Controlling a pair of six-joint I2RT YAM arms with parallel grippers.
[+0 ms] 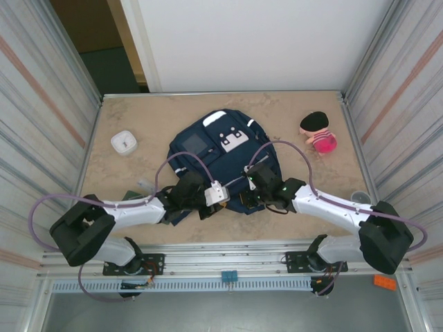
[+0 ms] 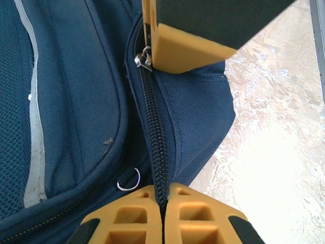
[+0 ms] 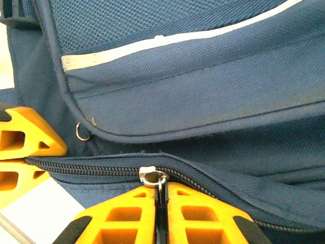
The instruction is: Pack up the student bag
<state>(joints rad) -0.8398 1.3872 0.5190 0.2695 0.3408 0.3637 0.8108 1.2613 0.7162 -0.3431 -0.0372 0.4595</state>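
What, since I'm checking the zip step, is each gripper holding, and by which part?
The right gripper pinches the student bag by its zipper pull; the left gripper clamps the zipper track further along.

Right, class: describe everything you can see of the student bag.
The student bag is navy woven fabric with thin white stripes, a grey square patch and a white patch, lying front up on the table. Its near edge carries a dark coil zip. The left end effector pinches the zip; the right end effector grips the metal zip pull. A small metal ring hangs nearby.
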